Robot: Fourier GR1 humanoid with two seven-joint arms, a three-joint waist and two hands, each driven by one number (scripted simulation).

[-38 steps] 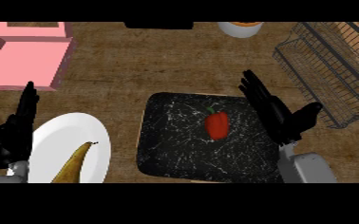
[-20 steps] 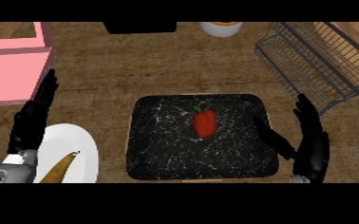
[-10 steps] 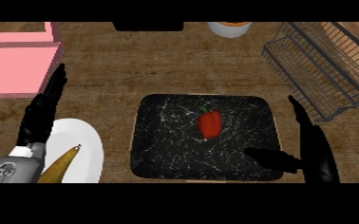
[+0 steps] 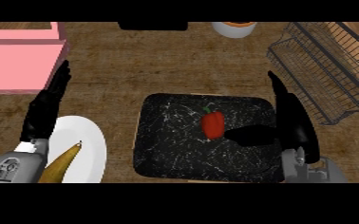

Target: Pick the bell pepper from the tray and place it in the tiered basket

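A small red bell pepper [image 4: 213, 124] with a green stem lies near the middle of the black speckled tray [image 4: 175, 147]. My right hand [image 4: 293, 123] hovers over the tray's right side, open, fingers straight and pointing away from me. Its thumb [image 4: 251, 135] reaches left and ends just right of the pepper, with nothing held. The wire tiered basket [image 4: 319, 66] stands at the far right. My left hand [image 4: 45, 107] rests open at the left, fingers up.
A white plate [image 4: 88, 144] with a banana [image 4: 61, 163] sits at the lower left, below my left hand. A pink block [image 4: 28, 61] lies at the far left. A white bowl [image 4: 235, 28] and a dark object [image 4: 153, 26] stand along the back edge.
My right hand has slid left over the tray, its thumb now close beside the pepper. The pepper and the left hand have stayed put.
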